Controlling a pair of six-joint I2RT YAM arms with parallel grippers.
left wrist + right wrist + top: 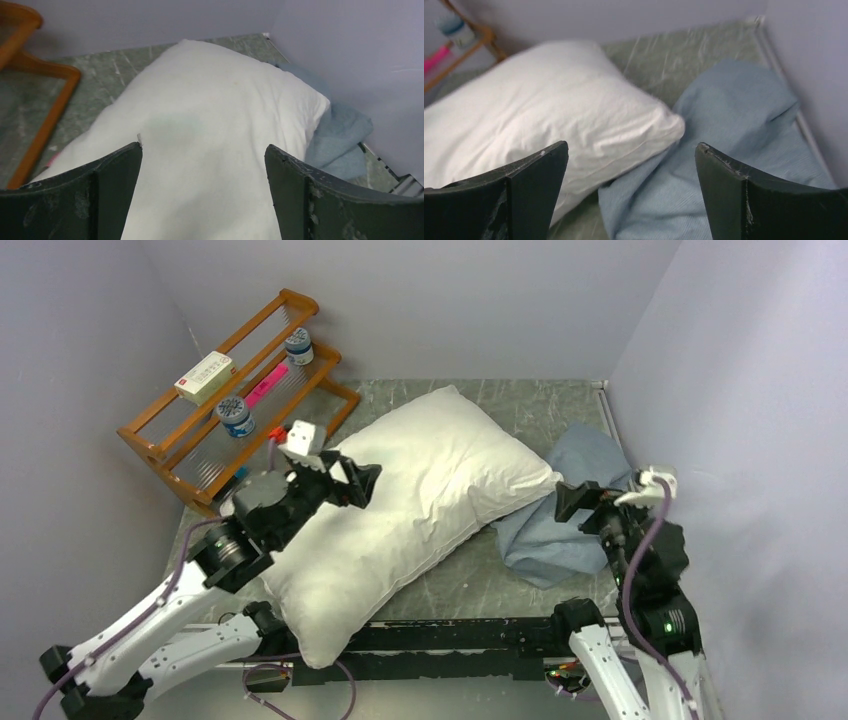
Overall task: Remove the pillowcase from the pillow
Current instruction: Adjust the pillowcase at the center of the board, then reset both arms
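The bare white pillow (410, 500) lies slantwise across the table, its near corner over the front edge. The blue-grey pillowcase (565, 510) lies crumpled beside the pillow's right end, partly tucked under that corner. My left gripper (362, 480) hovers over the pillow's left side, open, with only white pillow (210, 125) between its fingers. My right gripper (572, 502) hangs over the pillowcase (729, 140), open and holding nothing; the pillow's corner (574, 110) shows to its left.
A wooden rack (240, 400) with two small jars, a box and a pink item stands at the back left. Grey walls close in on the left, back and right. The marbled table top (520, 400) shows behind the pillow.
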